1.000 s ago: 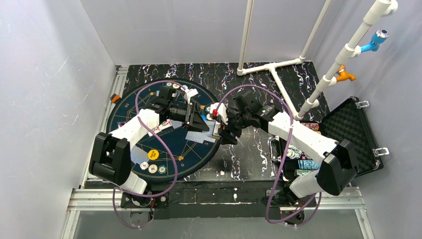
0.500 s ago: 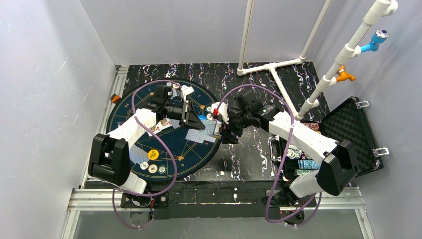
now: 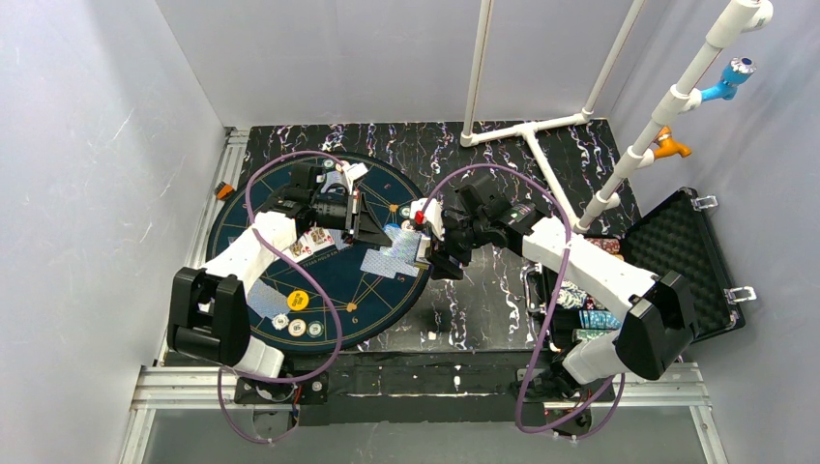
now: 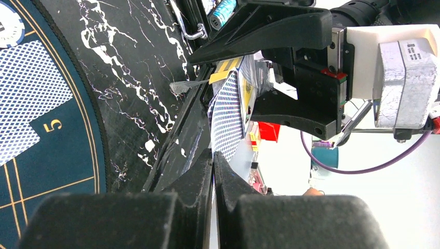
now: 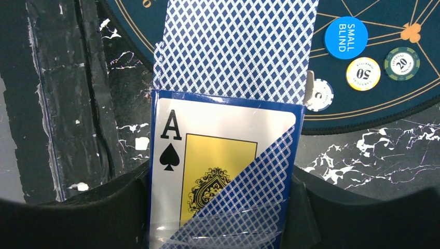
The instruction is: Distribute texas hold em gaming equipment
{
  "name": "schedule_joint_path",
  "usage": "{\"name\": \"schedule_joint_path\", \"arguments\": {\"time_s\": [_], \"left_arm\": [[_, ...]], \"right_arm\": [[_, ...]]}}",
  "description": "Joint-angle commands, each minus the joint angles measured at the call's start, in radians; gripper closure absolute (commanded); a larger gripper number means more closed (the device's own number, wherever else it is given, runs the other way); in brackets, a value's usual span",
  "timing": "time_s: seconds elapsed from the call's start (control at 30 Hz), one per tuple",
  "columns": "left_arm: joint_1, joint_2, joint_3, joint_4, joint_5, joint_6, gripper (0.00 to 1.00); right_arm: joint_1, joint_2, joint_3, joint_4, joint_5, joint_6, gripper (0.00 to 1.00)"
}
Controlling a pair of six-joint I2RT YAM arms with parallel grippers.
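Pinches with the left claw [image 4: 212, 155], fingers pressed flat together, what looks like the lower corner of a single card [image 4: 228, 111] sticking out of the card box [image 5: 207, 135]. Grips that box across its sides with the right claw [image 5: 220, 179], jaws partly apart around it, up over the table right at the edge of the round mat [image 4: 62, 155]. Shows loose cards [image 3: 382, 263] lying face down on the mat, with chips [image 5: 363, 73] and a blue button [image 5: 346, 37] near its rim.

Looks like a thin hold: only a corner caught, so likely to slip free on the pull and leave the card in the box. Risks a double draw too, with blue backs fanned out of the box mouth; cannot tell the number caught between the fingers. Could bend the card, or twist the box in the right claw, if pulled at an angle. Could knock the loose cards and chips out of place if dragged low across the mat. Calls for a slow pull straight along the box, then a lift well above the mat before setting down.
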Motion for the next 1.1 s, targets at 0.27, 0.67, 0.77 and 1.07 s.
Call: {"name": "schedule_joint_path", "arguments": {"time_s": [0.27, 0.67, 0.77, 1.07], "left_arm": [[0.016, -0.073, 0.064, -0.057, 0.064, 0.063, 1.0], [0.042, -0.127, 0.134, -0.166, 0.047, 0.166, 1.0], [0.046, -0.12, 0.129, -0.17, 0.051, 0.163, 1.0], [0.036, -0.073, 0.099, -0.175, 0.042, 0.134, 1.0]], "right_arm": [[-0.003, -0.044, -0.014, 0.072, -0.02, -0.009, 0.99], [-0.003, -0.058, -0.041, 0.077, -0.015, -0.01, 0.99], [-0.003, -0.057, -0.039, 0.08, -0.021, -0.009, 0.99], [-0.003, -0.051, -0.004, 0.07, -0.051, -0.004, 0.99]]}}
